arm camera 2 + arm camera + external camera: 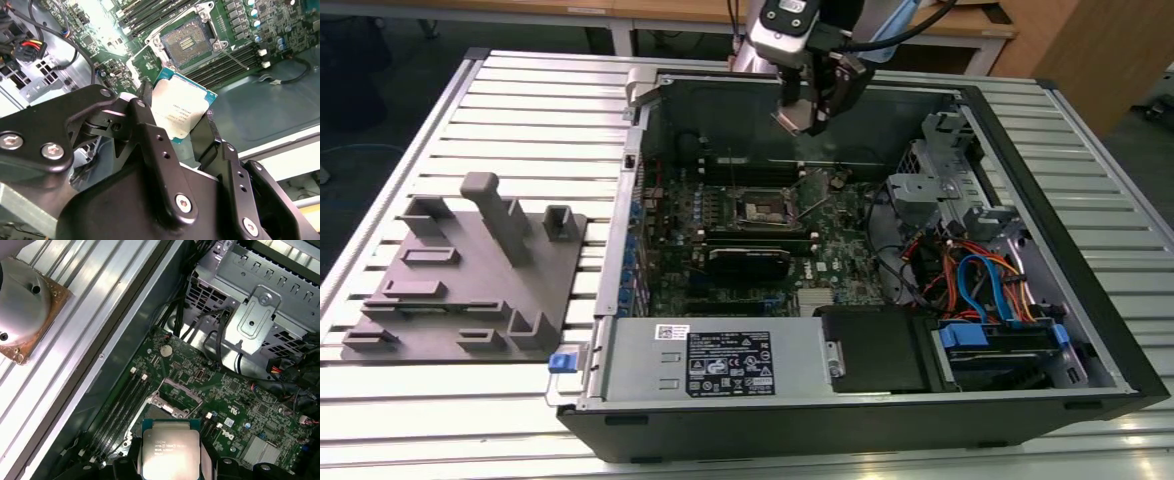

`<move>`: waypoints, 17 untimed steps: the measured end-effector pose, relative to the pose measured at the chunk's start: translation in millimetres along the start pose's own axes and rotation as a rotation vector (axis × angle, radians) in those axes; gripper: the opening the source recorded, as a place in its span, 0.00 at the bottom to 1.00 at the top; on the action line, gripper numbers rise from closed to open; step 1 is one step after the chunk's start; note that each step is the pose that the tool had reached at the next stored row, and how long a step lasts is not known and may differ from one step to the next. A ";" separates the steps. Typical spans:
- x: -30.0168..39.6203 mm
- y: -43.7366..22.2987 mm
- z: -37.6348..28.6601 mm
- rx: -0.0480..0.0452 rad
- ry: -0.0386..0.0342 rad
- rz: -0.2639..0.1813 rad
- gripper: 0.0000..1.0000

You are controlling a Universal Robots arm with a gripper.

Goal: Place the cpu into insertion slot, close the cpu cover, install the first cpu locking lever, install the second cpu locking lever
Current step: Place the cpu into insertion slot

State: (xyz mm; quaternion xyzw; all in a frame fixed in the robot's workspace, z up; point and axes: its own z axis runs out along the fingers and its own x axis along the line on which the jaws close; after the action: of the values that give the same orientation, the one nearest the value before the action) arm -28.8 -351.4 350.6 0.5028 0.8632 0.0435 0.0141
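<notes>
Pinching the cpu (184,111), claw (177,115) clear of insertion slot (761,208) (contacts (190,42) seen in second wrist view)

A table (494,110) of ribbed silvery metal slats spans most of the exterior view, the slats running across from that view's left to its right. Behind its far edge stands a desk (680,14) with a light wooden top and grey legs. A wooden panel (1101,50) rises at the exterior view's upper right. The floor (414,45) is dark grey-blue. The light is even and soft; in the first wrist view the slats shine pale
</notes>
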 end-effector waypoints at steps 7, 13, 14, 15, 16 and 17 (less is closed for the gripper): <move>0.0 -0.1 0.8 -0.0020 -0.0095 0.105 0.54; 0.1 -0.1 1.1 -0.0030 -0.0139 0.155 0.54; 0.1 -0.1 1.1 -0.0031 -0.0143 0.159 0.54; 0.1 -0.1 1.1 -0.0031 -0.0146 0.162 0.54; 0.2 -0.1 1.1 -0.0032 -0.0148 0.165 0.54; 0.2 -0.1 1.1 -0.0032 -0.0150 0.167 0.54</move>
State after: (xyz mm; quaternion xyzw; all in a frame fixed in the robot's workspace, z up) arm -28.9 -351.2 349.6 0.5733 0.8181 0.0422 0.0177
